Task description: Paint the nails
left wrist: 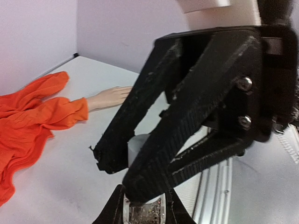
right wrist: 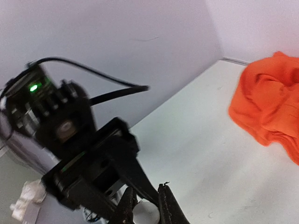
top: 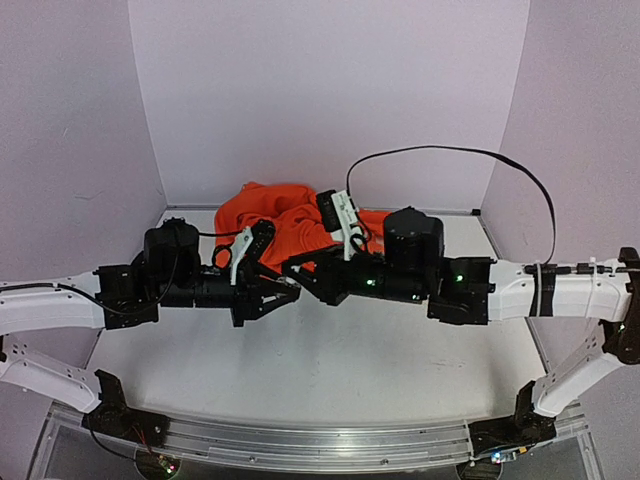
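In front of the orange sleeve (left wrist: 51,109), the left gripper (left wrist: 144,203) was clamped shut on a small clear bottle (left wrist: 145,213) and the right gripper (right wrist: 147,193) was closed tight on its white cap (right wrist: 147,213) (seemingly to unscrew it), so painting looked not yet begun. The mannequin hand (left wrist: 110,97) lay at the sleeve's cuff, nails too small to judge. A white worktop (top: 320,380) ran beneath the sleeve, with plain lilac walls (top: 330,90) behind it.

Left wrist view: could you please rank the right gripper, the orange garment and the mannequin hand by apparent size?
1. right gripper, enlarged by its nearness to the camera
2. orange garment, cut off by the frame
3. mannequin hand, partly hidden
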`<state>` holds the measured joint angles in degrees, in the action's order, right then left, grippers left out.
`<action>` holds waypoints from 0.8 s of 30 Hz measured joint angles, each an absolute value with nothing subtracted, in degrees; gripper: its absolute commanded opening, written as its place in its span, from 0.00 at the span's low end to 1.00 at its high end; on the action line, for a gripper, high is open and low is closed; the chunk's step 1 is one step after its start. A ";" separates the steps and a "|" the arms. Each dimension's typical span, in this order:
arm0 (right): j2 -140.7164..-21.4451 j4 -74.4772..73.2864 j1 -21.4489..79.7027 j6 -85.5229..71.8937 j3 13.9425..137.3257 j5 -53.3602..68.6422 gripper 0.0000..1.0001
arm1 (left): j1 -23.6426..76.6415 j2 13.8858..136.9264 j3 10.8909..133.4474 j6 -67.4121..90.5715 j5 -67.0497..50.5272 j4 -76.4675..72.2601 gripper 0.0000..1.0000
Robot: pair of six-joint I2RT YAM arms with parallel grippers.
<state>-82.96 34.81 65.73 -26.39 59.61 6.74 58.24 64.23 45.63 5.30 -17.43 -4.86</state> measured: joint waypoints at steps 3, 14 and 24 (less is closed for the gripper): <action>-86.61 29.12 70.48 -29.58 65.34 -10.15 0.00 | 59.11 63.46 44.97 3.70 -9.50 -4.12 0.00; -90.67 22.55 74.37 -32.40 72.25 -25.34 0.72 | 59.59 63.02 44.47 0.01 -3.81 -4.67 0.00; -77.08 25.96 62.37 -21.19 60.42 14.35 0.97 | 55.02 63.75 45.52 2.90 -28.49 -4.08 0.00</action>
<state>-77.08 25.96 62.37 -21.19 60.42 14.35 55.02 63.75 45.52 2.90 -28.49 -4.08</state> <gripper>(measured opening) 0.982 0.218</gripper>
